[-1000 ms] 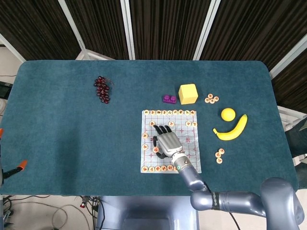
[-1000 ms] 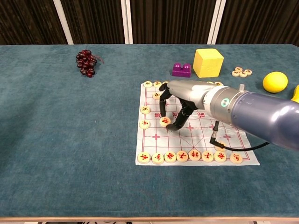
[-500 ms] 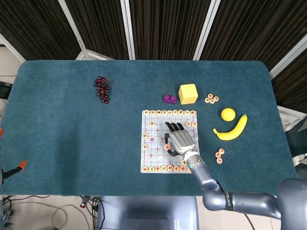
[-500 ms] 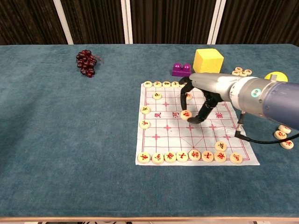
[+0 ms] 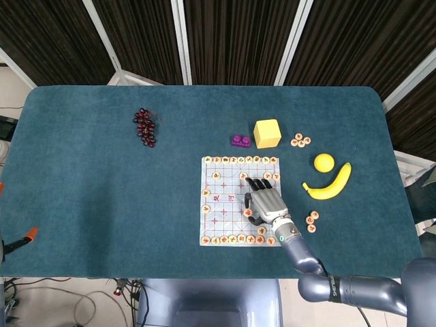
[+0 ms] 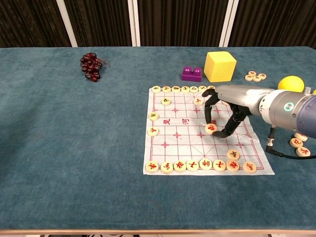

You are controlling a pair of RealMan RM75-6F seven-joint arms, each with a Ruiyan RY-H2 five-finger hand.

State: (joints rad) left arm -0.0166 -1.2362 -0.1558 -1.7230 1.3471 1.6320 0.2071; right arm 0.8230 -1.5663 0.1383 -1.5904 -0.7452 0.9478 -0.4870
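1. Grey right hand [image 6: 223, 114]: fingers curled down over a chess piece [image 6: 211, 129], fingertips touching it; a firm grip cannot be told.
2. Piece: on paper chessboard [image 6: 173, 143], right of centre.

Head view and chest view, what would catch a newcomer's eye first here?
Probably the right hand, fingers arched over the chess board near the table's middle, with a chess piece at its fingertips; whether it grips the piece is unclear. Next, the bright yellow cube just beyond the board, and the banana to the right.
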